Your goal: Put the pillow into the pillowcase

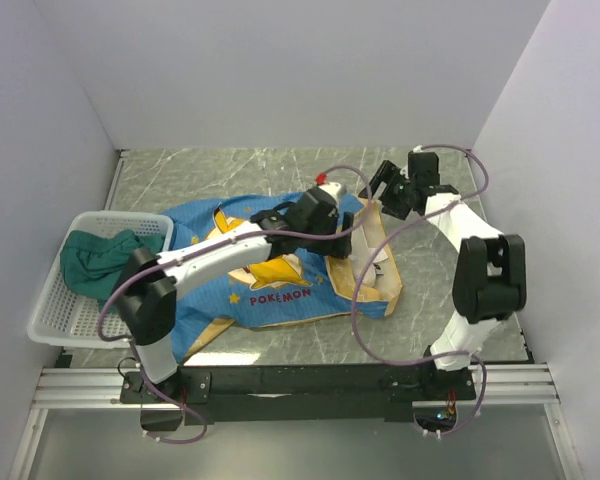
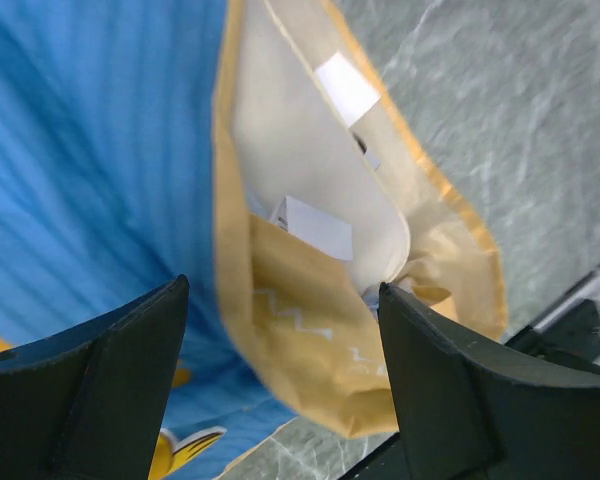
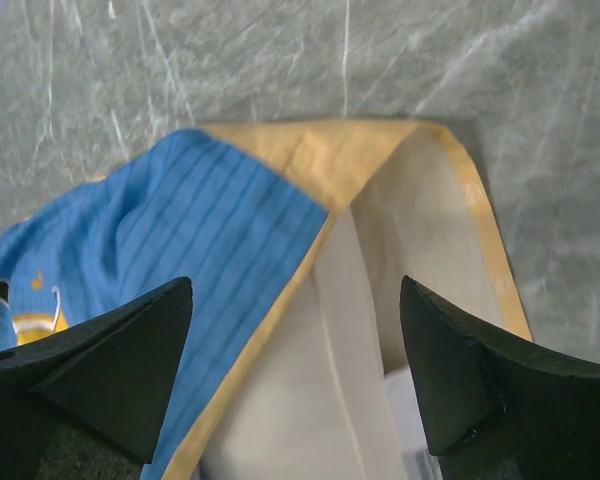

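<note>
Left gripper (image 2: 282, 290) and right gripper (image 3: 295, 285) are open. Pillowcase (image 1: 290, 300) likely limp; grasp mustard hem (image 2: 280, 330) beside soft pillow (image 2: 310, 170).

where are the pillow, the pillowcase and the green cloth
pillow (image 2: 300, 150): left wrist view, cream face inside the opening
pillowcase (image 1: 280, 310): top view, blue printed face
green cloth (image 1: 95, 262): top view, bunched middle

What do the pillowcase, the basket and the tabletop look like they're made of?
Pillowcase: soft matte woven cloth, judging by its wrinkles and fine ribbed lines. Basket: probably white moulded plastic, given its lattice walls. Tabletop: smooth grey marble-look surface with pale veins; stone or laminate, can't tell.
</note>
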Robot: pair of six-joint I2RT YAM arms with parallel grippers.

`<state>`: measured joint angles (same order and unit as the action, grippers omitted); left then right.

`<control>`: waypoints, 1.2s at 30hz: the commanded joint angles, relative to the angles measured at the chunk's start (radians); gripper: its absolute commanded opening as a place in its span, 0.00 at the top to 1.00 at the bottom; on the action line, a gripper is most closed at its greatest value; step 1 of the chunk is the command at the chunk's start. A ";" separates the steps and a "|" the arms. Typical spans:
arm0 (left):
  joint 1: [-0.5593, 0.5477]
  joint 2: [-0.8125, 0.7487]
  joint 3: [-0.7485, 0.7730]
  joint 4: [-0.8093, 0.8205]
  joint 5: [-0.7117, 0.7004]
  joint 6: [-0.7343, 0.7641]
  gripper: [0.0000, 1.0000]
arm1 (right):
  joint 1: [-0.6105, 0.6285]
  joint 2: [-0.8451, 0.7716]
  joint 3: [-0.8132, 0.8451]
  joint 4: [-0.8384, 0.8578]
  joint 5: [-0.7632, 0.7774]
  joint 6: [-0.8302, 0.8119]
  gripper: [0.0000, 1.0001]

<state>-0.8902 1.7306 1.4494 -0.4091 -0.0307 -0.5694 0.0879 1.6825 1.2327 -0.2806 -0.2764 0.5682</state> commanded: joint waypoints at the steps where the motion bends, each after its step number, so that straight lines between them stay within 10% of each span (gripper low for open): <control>1: -0.055 0.069 0.074 -0.085 -0.124 0.011 0.19 | -0.024 0.104 0.066 0.127 -0.128 0.079 0.10; 10: -0.122 0.102 0.077 -0.103 -0.203 -0.021 0.23 | -0.036 0.386 0.241 0.225 -0.231 0.231 0.25; 12: -0.124 0.125 0.117 -0.103 -0.160 -0.004 0.41 | -0.042 0.419 0.321 0.198 -0.233 0.234 0.37; 16: -0.122 0.112 0.221 -0.106 -0.129 0.026 0.88 | -0.077 0.384 0.384 0.143 -0.202 0.232 0.92; 18: -0.119 0.087 0.265 -0.144 -0.143 0.054 0.99 | -0.117 0.326 0.366 0.155 -0.214 0.246 1.00; 26: 0.075 -0.107 0.554 -0.203 -0.052 0.101 0.99 | -0.165 -0.041 0.410 0.147 -0.245 0.338 1.00; 36: 0.313 -0.298 0.850 -0.166 0.003 0.129 0.99 | -0.165 -0.133 0.962 0.064 -0.168 0.557 1.00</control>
<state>-0.6174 1.5139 2.1796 -0.5884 -0.0063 -0.4820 -0.0265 1.5723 2.0235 -0.2428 -0.5423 1.0180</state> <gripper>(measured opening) 0.020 0.007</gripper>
